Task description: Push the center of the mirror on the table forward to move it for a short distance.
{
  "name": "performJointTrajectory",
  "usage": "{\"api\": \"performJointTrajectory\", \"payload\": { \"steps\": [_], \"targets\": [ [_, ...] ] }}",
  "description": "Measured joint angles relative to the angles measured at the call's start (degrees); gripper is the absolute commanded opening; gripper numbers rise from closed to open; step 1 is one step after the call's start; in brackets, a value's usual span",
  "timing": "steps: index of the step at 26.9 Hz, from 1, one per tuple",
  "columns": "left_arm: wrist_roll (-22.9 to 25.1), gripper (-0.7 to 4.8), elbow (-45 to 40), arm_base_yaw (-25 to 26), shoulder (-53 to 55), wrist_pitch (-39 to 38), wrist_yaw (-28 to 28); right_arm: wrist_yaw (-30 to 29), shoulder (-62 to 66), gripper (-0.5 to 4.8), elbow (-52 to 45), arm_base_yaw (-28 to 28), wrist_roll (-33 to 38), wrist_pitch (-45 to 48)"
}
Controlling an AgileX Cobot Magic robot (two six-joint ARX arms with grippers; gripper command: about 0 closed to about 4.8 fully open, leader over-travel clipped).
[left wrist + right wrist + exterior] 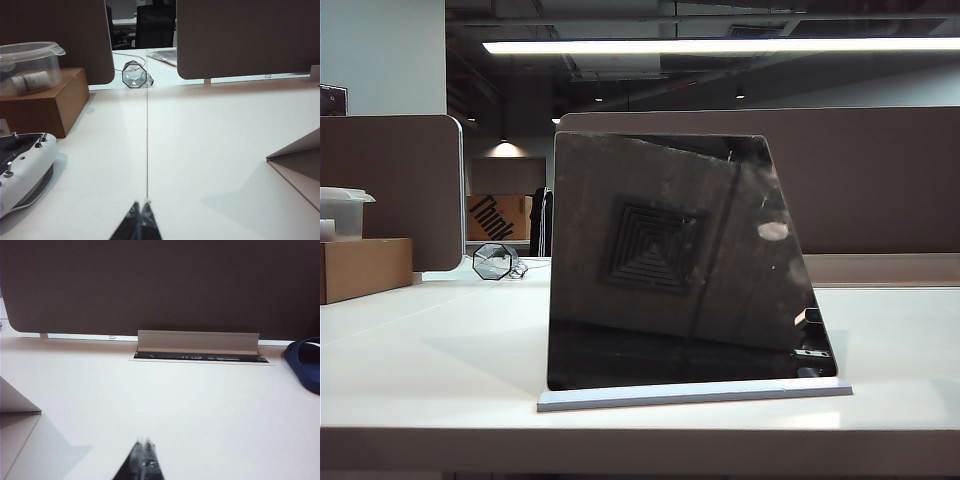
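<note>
Mirror [680, 260] stands upright on its pale base strip [695, 395] near the front edge of the white table [430, 370], untouched. My left gripper [140, 220] and right gripper [143, 460] flank it, fingertips together, holding nothing. I should press low and dead centre, so it slides without tipping.

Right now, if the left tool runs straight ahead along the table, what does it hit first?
Likely nothing near: bare table ahead of the shut left tool. Farthest along that line sits the small octagonal glass object. The mirror lies off to the side.
</note>
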Motion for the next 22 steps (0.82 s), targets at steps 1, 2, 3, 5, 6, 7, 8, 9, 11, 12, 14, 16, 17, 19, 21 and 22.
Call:
{"api": "performJointTrajectory", "payload": {
  "steps": [1, 2, 3, 5, 6, 7, 8, 9, 11, 12, 14, 16, 17, 19, 21, 22],
  "targets": [
    [0.0, -0.05, 0.0, -1.0, 0.0, 0.0, 0.0, 0.0, 0.0, 0.02, 0.0, 0.0, 0.0, 0.0],
    [0.0, -0.05, 0.0, -2.0, 0.0, 0.0, 0.0, 0.0, 0.0, 0.02, 0.0, 0.0, 0.0, 0.0],
    [0.0, -0.05, 0.0, -2.9, 0.0, 0.0, 0.0, 0.0, 0.0, 0.02, 0.0, 0.0, 0.0, 0.0],
    [0.0, -0.05, 0.0, -5.4, 0.0, 0.0, 0.0, 0.0, 0.0, 0.02, 0.0, 0.0, 0.0, 0.0],
    [0.0, -0.05, 0.0, -7.1, 0.0, 0.0, 0.0, 0.0, 0.0, 0.02, 0.0, 0.0, 0.0, 0.0],
    [0.0, -0.05, 0.0, -8.0, 0.0, 0.0, 0.0, 0.0, 0.0, 0.02, 0.0, 0.0, 0.0, 0.0],
    [0.0, -0.05, 0.0, -8.5, 0.0, 0.0, 0.0, 0.0, 0.0, 0.02, 0.0, 0.0, 0.0, 0.0],
    [0.0, -0.05, 0.0, -8.7, 0.0, 0.0, 0.3, 0.0, 0.0, 0.02, 0.0, 0.0, 0.0, 0.0],
    [0.0, -0.05, 0.0, -7.5, 0.0, 0.0, 0.4, -0.1, 0.0, 0.02, 0.0, 0.0, 0.0, 0.0],
    [0.0, -0.05, 0.0, -7.2, 0.0, 0.0, 0.3, -0.1, 0.0, 0.02, 0.0, 0.0, 0.0, 0.0],
    [0.0, -0.05, 0.0, -8.5, 0.0, 0.0, -0.2, -0.1, 0.0, 0.02, 0.0, 0.0, 0.0, 0.0],
    [0.0, -0.05, 0.0, -12.9, 0.0, 0.0, -0.1, -0.1, 0.0, 0.02, 0.0, 0.1, 0.7, 0.0],
    [0.0, -0.05, 0.0, -15.2, 0.0, 0.0, -0.2, -0.1, 0.0, 0.02, 0.0, 0.2, 1.9, 0.0],
    [0.0, -0.05, 0.0, -23.5, 0.0, 0.0, 0.0, -2.5, 0.0, 0.00, 0.0, 0.2, 10.1, 0.0],
    [0.0, -0.05, 0.0, -28.9, 0.1, 0.0, 0.0, -10.4, 0.0, -0.01, 0.0, 0.2, 20.7, 0.4],
    [0.0, -0.05, 0.0, -31.9, 0.3, 0.0, 0.0, -19.5, 0.0, -0.02, 0.0, 0.3, 27.6, 2.5]
  ]
}}
